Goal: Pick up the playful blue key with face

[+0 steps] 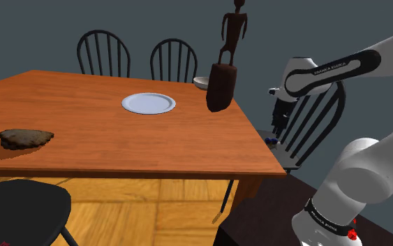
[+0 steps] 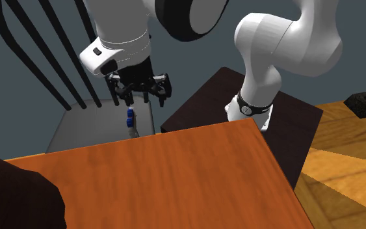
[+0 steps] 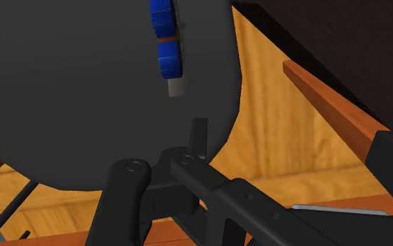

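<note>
While your end effector (image 2: pixel 142 97) hangs released, jaws apart and grasping nothing, the blue key (image 2: pixel 130 119) lies flat on the grey chair seat (image 2: pixel 84 130) just beneath it, slightly toward the second exterior view's left. Because the seat sits below the table (image 2: pixel 175 175) edge, you will likely have to descend beside it. "FRANKA EMIKA" reads along the white arm (image 1: pixel 331 68).

The key (image 2: pixel 130 119) is small, bright blue, with a pale grey tip; it lies flat on a grey chair seat (image 2: pixel 77 130), near the seat's rim, just beyond the table (image 2: pixel 175 175) edge.
</note>
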Controlling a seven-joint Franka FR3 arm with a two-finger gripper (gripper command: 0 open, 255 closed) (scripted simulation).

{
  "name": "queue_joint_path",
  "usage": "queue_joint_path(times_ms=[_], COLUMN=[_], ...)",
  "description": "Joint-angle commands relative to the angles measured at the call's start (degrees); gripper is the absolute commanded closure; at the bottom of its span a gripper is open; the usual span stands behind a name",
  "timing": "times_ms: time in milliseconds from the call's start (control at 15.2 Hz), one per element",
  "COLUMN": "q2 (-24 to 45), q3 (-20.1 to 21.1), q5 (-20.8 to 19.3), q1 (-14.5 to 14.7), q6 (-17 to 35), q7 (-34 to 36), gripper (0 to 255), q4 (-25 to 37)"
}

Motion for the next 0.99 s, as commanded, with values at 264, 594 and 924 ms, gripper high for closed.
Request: queue_joint_path(times_ms=[264,594,924], q2=[15.0,24.8,30.3], q3=[-9.6,-13.6,-13.7], q5=[2.4,9.8,16.3], q1=[4.2,7.1,7.8], q6=[13.0,20.1,24.9], q7=[-13.7,-23.2,-27.8], gripper=[0,0,0], q4=[3.2,5.0,4.3])
